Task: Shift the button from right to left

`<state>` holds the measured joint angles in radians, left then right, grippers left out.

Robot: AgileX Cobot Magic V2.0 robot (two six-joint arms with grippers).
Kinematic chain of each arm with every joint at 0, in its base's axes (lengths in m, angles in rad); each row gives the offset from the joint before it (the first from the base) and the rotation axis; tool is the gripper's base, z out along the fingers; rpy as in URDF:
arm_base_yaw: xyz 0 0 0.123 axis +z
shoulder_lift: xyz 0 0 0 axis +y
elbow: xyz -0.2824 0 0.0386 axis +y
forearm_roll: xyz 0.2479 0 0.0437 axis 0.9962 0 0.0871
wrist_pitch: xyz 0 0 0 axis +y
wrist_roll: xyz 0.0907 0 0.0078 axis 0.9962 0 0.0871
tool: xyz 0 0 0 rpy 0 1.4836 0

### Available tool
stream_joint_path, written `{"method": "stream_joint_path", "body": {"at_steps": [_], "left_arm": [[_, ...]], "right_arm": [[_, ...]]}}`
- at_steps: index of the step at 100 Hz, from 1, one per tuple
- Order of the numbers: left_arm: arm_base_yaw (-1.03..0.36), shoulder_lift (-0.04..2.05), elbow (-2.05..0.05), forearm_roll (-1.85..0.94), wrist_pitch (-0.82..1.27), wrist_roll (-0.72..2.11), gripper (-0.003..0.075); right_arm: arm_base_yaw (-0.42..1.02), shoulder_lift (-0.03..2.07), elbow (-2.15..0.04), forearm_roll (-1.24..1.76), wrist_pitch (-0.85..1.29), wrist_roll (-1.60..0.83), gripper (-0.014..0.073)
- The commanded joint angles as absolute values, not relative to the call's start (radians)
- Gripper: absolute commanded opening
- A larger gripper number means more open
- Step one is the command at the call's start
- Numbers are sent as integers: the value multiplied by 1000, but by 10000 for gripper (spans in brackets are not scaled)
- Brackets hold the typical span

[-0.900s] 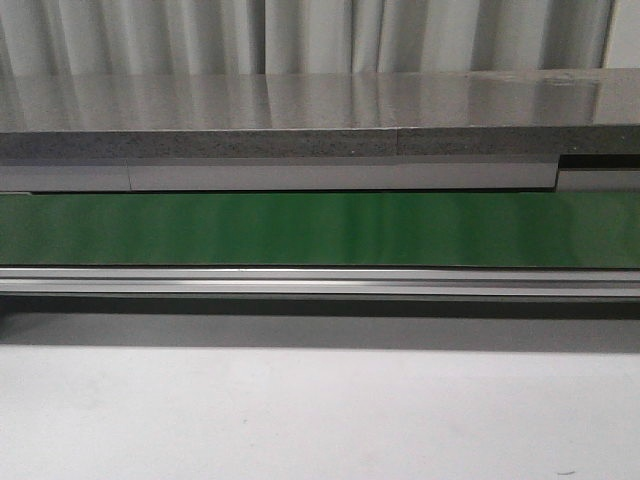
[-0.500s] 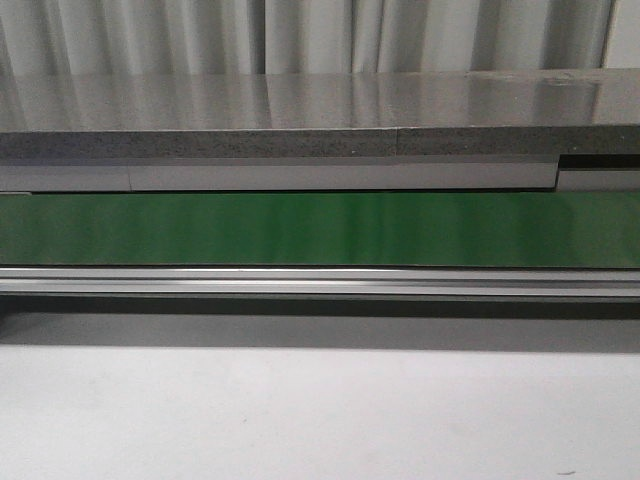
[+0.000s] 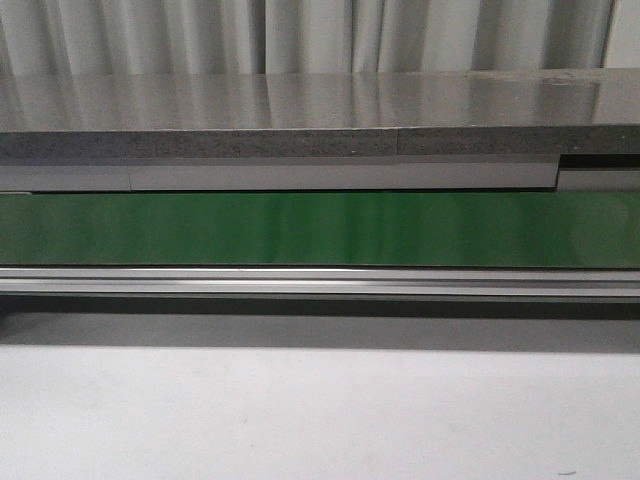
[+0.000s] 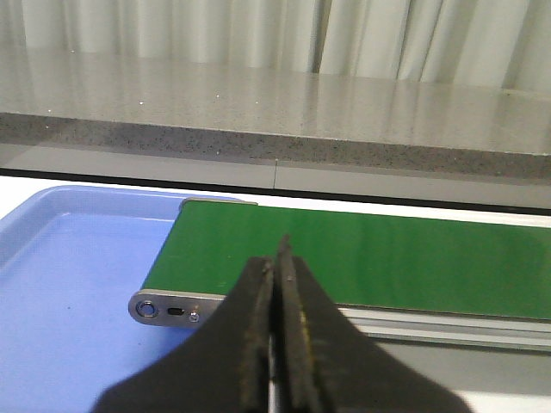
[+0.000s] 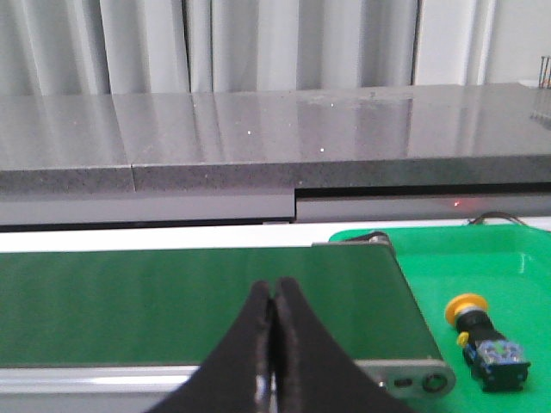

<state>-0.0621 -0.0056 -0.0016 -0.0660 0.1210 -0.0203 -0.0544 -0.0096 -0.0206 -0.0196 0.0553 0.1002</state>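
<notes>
1. At the far left, the left wrist view shows a blue tray (image 4: 60, 284) just past the left end of the green conveyor belt (image 4: 362, 262); the tray looks bare in the part that shows, a likely place for the button to end up
2. The left gripper (image 4: 277, 258) hangs in front of that belt end with its jaws pressed together and nothing between them
3. Through the middle, the front view shows only the belt (image 3: 320, 228), its metal rail (image 3: 320, 280), the pale table (image 3: 320, 410) in front and a grey counter (image 3: 320, 100) behind; across the last second nothing here has changed, no arm has come into sight and no object rides the belt, so I judge the task has not visibly started
4. The right gripper (image 5: 273, 301) sits low before the right end of the belt (image 5: 198, 301), jaws closed tight and empty
5. At the far right, the button (image 5: 484, 337) lies on its side in a green tray (image 5: 413, 249) just beyond the belt end, yellow cap towards the belt, black body away from it, and apart from the right gripper
6. My reading: the right jaws must first open and swing over to the tray; the rounded cap may let the button roll when nudged
</notes>
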Motion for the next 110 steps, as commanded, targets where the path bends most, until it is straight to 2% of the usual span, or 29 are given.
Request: {"method": "stream_joint_path", "body": {"at_steps": [1,24,53,85,110], "left_arm": [[-69,-34,44,-65,37,-27,-20],[-69,-34,44,-65,37,-27,-20],[-69,-34,44,-65,37,-27,-20],[-69,-34,44,-65,37,-27,-20],[-69,-34,44,-65,37,-27,-20]], "right_arm": [[-57,-23,-125,-32,22,102,-67],[-57,53,-359,-32,221,102,-67],[-57,267,-629,-32,375,102,-67],[-57,558,-855,-34,576,102,-67],[-61,751,-939,-40,685,102,-67]]}}
